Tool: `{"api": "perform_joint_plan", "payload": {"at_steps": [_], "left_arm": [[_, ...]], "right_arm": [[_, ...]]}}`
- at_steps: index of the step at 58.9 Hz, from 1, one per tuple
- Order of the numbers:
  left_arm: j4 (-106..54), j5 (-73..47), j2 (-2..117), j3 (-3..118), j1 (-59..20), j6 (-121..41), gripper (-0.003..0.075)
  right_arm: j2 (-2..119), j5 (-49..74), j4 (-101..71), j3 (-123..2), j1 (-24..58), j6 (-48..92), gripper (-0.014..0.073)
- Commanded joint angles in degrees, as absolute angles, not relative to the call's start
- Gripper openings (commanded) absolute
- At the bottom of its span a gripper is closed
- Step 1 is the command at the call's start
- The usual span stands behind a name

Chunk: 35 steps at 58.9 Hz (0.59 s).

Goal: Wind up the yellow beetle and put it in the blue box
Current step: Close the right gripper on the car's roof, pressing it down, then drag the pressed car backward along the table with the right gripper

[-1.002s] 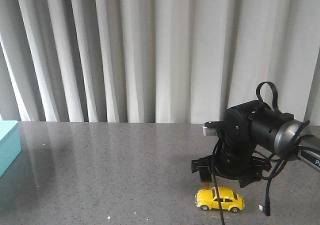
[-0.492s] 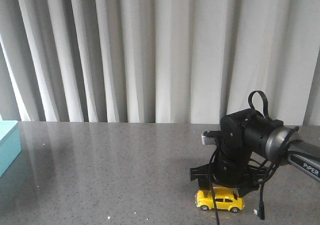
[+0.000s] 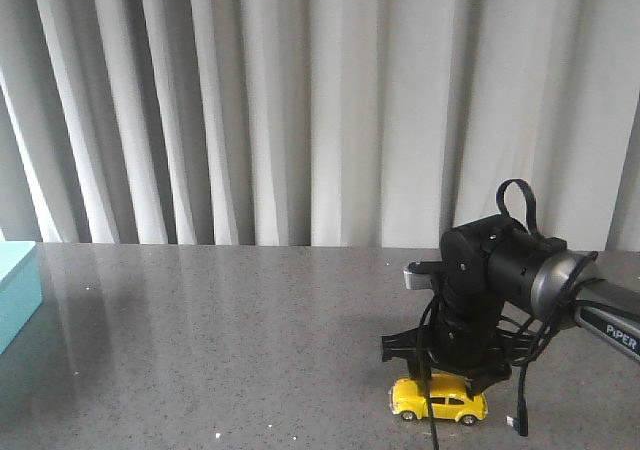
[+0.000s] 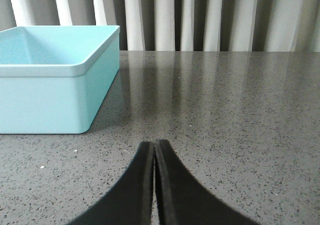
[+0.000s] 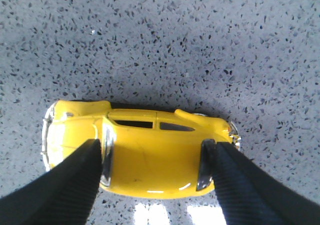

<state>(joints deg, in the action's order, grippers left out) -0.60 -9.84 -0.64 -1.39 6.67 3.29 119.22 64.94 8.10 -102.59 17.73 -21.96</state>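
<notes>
Now the right gripper (image 5: 152, 160) has sunk from above the beetle (image 3: 439, 400) to straddle its roof, fingers (image 5: 75, 177) open and not yet clamped, while the left gripper (image 4: 154, 185) rests closed near the box (image 4: 55, 75), so grasping seems next.

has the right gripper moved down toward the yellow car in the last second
Yes. The right gripper has dropped toward the table and now straddles the yellow beetle, which sits in the same spot.
</notes>
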Motion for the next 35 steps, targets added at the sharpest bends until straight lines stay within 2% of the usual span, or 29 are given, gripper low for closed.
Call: {"api": "perform_joint_plan", "payload": {"at_steps": [1,35], "left_arm": [[-0.73,-5.9,-1.49,-0.55,6.65,3.85,-0.0006],[-0.73,-5.9,-1.49,-0.55,6.65,3.85,-0.0006]], "right_arm": [[117.42,67.04,9.72,-103.68,17.41,-21.64,0.0413],[117.67,73.67,10.22,-103.68,8.51,-15.97,0.0411]]}}
